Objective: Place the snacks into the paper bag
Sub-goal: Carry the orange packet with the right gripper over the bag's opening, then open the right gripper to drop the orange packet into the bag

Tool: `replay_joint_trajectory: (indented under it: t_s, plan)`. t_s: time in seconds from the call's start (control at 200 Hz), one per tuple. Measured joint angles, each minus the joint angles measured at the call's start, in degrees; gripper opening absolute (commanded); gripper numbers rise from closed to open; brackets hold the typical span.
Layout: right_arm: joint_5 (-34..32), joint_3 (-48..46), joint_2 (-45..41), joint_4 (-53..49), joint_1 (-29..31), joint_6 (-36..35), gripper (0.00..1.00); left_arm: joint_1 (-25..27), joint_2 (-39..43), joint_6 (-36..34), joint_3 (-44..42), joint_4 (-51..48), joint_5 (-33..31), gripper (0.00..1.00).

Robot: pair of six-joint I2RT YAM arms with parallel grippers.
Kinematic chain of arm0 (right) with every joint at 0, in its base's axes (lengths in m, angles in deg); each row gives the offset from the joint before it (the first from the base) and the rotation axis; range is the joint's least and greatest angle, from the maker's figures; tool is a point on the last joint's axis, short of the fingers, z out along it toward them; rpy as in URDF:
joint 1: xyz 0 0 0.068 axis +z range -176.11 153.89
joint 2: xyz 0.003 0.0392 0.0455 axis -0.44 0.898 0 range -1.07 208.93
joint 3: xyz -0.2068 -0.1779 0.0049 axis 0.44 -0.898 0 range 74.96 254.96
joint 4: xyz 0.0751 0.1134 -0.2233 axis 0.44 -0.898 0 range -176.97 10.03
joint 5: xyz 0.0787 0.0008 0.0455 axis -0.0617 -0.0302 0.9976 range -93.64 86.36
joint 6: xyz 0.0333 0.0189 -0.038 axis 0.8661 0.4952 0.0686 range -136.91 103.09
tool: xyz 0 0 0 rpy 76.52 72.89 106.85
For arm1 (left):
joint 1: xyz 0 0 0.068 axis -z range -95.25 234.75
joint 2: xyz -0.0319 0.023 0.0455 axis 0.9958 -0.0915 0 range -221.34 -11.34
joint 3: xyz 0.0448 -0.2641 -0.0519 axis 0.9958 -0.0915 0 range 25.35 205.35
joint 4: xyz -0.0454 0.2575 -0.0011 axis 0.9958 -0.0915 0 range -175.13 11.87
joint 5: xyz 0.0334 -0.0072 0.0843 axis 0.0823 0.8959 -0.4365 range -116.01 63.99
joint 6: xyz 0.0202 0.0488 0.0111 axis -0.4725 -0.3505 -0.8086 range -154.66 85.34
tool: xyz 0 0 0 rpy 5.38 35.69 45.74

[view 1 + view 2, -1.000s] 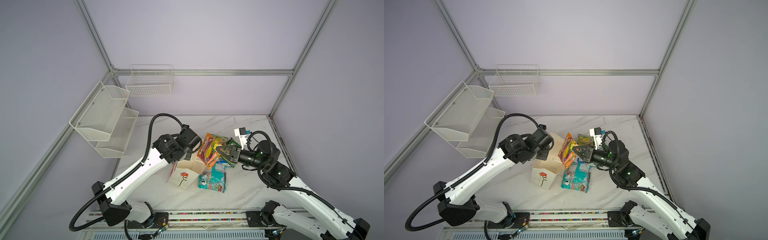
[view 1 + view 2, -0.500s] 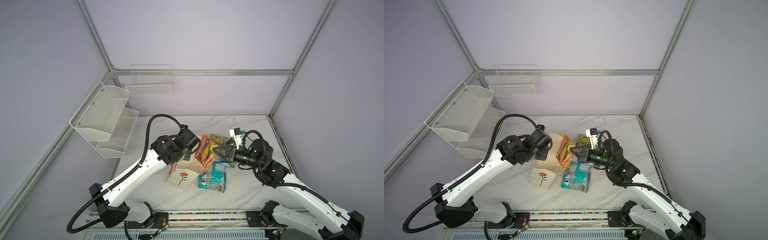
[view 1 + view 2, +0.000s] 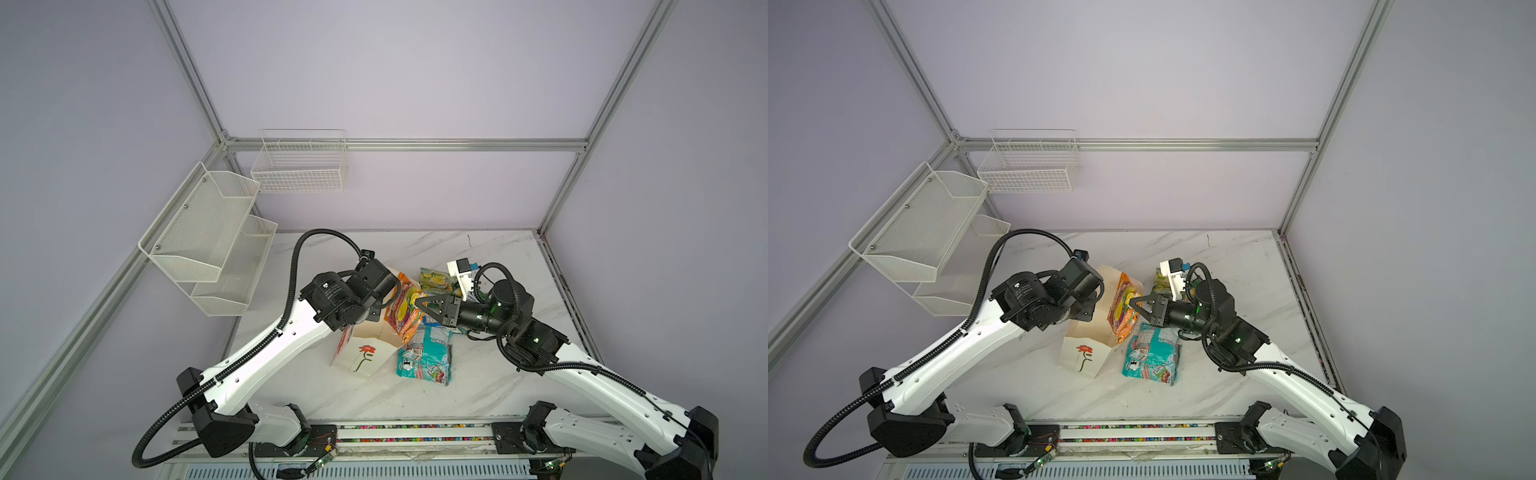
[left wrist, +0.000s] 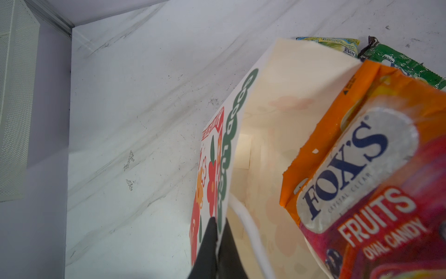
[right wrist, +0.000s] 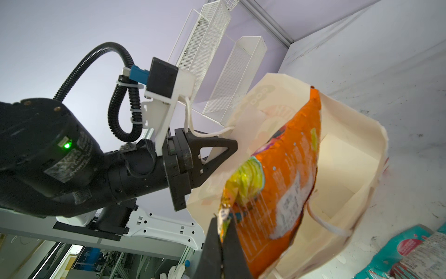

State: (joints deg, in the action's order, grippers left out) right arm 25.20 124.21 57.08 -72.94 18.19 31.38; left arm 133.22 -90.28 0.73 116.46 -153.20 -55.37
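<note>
The paper bag [image 3: 363,353] stands tilted on the table [image 3: 478,386], its mouth turned toward the right arm. The orange Fox's Fruits candy packet [image 5: 284,181] hangs across that mouth, its leading edge apparently just inside. A teal packet [image 3: 426,353] lies beside the bag, not yet packed. The left gripper [image 4: 218,225] is clamped on the bag's rim; the right gripper [image 5: 220,233] pinches the orange packet's corner. Best to hold the rim steady, slide the packet deeper past the cord handle [image 5: 323,222], then release.

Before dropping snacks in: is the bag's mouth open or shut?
Open. The left gripper pinches the bag by its rim, and both wrist views look into its pale inside.
</note>
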Motion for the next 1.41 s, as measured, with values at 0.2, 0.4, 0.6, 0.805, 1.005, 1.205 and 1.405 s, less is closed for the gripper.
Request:
replay_joint_trajectory:
  t_s: [0.2, 0.4, 0.6, 0.805, 1.005, 1.205, 1.405]
  plan:
    - [-0.96, 0.00, 0.07, 0.57, 1.29, 0.31, 0.00, 0.00, 0.00, 0.07, 0.00, 0.37, 0.00, 0.02]
    - [-1.09, 0.09, 2.10, 1.62, 2.27, 0.37, 0.00, 0.00, 0.35, 0.61, -0.37, 0.50, 0.00, 0.02]
    - [-1.66, 0.85, 3.80, 1.86, 3.43, 0.48, 0.00, 0.00, 1.25, 1.01, -0.66, 0.42, 0.00, 0.02]
    - [-2.29, 1.51, 4.13, 2.34, 4.22, 0.50, 0.00, 0.00, 1.62, 1.03, -1.07, 0.52, 0.00, 0.02]
    - [-2.51, 1.64, 4.13, 2.54, 4.48, 0.48, 0.17, 0.00, 1.75, 1.03, -1.07, 0.55, 0.00, 0.02]
    - [-2.56, 1.75, 3.98, 2.95, 4.63, 0.24, 0.38, 0.00, 1.75, 1.01, -1.07, 0.74, -0.02, 0.02]
    - [-2.97, 2.38, 3.32, 3.08, 4.63, -0.17, 0.41, 0.04, 1.75, 1.01, -1.09, 0.83, -0.11, 0.02]
